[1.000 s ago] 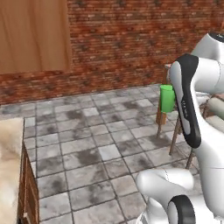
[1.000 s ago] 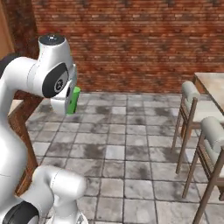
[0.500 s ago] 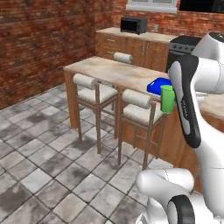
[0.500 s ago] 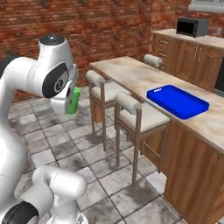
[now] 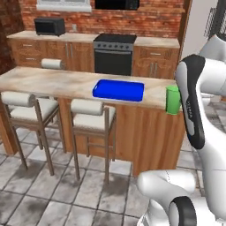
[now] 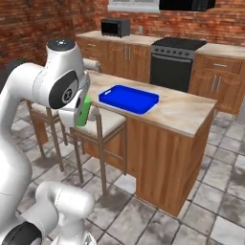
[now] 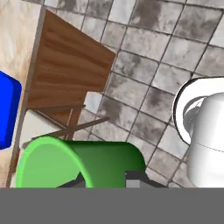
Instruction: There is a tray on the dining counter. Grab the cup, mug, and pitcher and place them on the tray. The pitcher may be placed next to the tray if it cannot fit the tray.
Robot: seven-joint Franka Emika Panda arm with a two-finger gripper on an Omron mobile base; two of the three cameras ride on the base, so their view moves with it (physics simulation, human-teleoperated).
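The tool (image 6: 80, 115) is clamped on the cup (image 5: 173, 99), its fingers closed against the green wall near the base. The cup is carried upright in the air beside the arm, mouth up, off any surface. In the hand view the cup's open rim (image 7: 57, 162) fills the lower left, with floor tiles and a stool (image 7: 52, 122) beyond it, so the cup appears to hang over the floor and not yet over the worktop (image 6: 177, 110).

The relation that matters is where the tray (image 6: 128, 98) lies from the held cup. In the right base view the tray sits ahead of the tool and across to its right, on the far side of the stools (image 6: 103, 124), up on the worktop. In the left base view the tray (image 5: 118, 89) lies to the left of the cup and farther back, with a strip of bare marble between them. The tray's long axis runs along the length of the worktop, so its long side faces the robot, giving a wide target. Its blue floor looks bare.

The judgement is that the next move is to drive the base on, turning and closing up to the worktop, with the cup kept upright, so that it can then be brought above the tray's rim and lowered inside.
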